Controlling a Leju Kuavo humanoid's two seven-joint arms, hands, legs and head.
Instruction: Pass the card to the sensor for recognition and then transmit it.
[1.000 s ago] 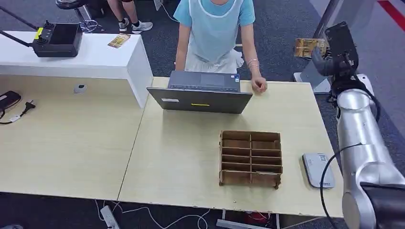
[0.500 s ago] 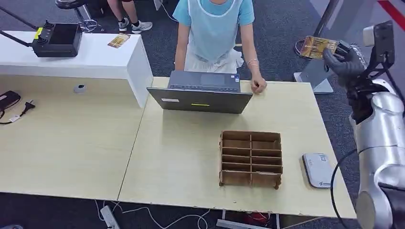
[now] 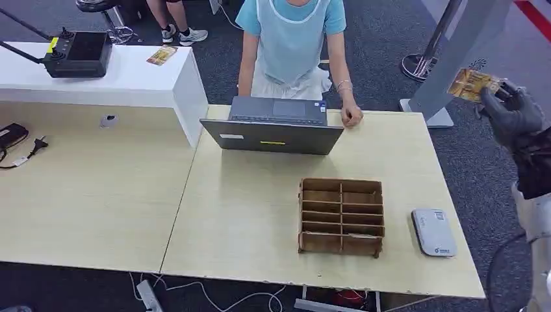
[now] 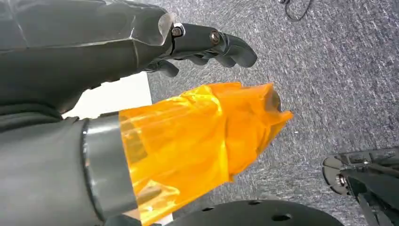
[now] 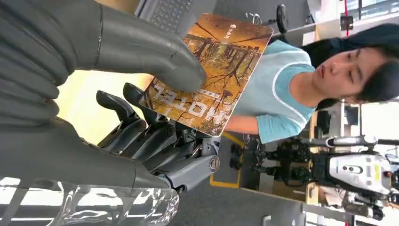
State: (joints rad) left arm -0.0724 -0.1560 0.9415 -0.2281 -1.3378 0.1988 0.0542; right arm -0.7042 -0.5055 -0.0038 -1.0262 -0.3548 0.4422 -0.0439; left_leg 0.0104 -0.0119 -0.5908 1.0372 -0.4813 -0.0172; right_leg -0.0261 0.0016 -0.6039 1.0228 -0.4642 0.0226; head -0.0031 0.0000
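My right hand [image 3: 513, 116] is raised beyond the table's right edge and pinches a card [image 3: 473, 83] with an autumn picture. In the right wrist view the card [image 5: 214, 70] reads HOTEL, and the thumb of my right hand [image 5: 117, 94] presses it against the fingers. The flat white-grey sensor [image 3: 433, 231] lies near the front right corner of the wooden table [image 3: 247, 214], well below the card. My left hand [image 4: 141, 52] hangs over grey carpet, holding nothing, with its fingers [image 4: 221, 42] stretched out.
A wooden divided box [image 3: 341, 216] stands left of the sensor. An open laptop [image 3: 276, 127] is at the table's far edge; a person in a blue shirt [image 3: 290, 39] stands behind it, one hand [image 3: 351, 116] on the table. A grey stand [image 3: 448, 58] rises behind my right hand.
My right arm has swung out to the right with the card, and the hand now sits lower and farther right in the head view. The table's things have not moved.
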